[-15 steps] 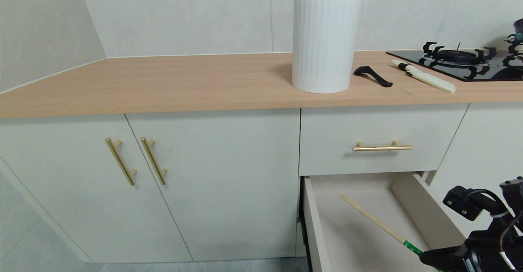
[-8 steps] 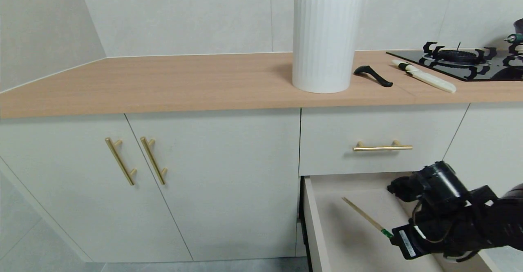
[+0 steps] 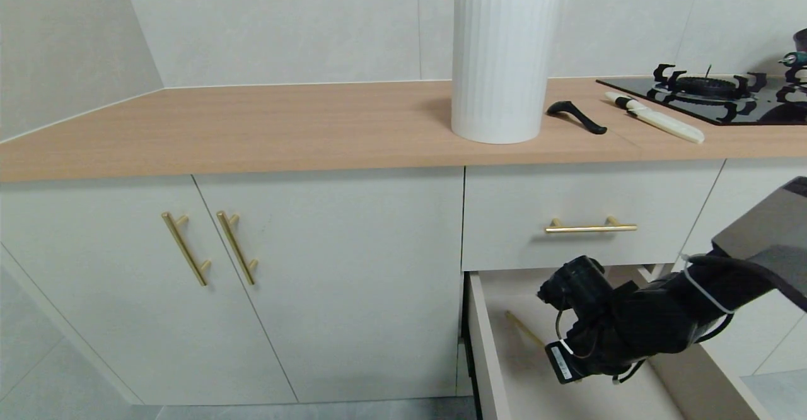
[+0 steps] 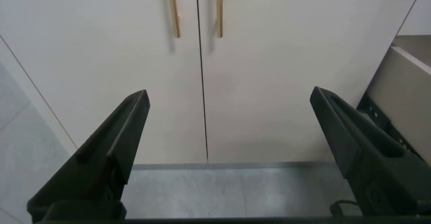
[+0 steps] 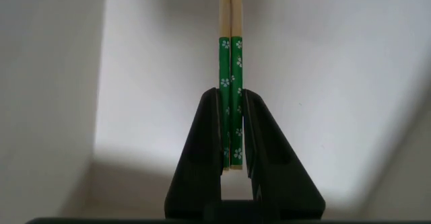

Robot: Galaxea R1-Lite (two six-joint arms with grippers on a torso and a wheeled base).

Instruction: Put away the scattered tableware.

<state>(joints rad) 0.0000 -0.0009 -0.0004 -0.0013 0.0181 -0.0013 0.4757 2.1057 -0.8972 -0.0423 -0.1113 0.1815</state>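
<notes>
Right hand (image 5: 231, 150) is clamped on the chopsticks (image 5: 226, 56) at their green ends. Over the last second it has advanced from the front of the open drawer (image 3: 482, 338) to low over its floor, so release is judged the next step. Left hand (image 4: 229, 99) hangs wide open, empty. Farther back, a knife (image 3: 656, 117) remains on the bench (image 3: 252, 123).

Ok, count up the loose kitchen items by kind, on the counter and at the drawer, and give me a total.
Chopsticks: 2, clamped in the right hand at the open drawer
White ribbed canister: 1, on the counter
Black curved utensil: 1, on the counter
Cream knife: 1, on the counter
Total: 5
</notes>
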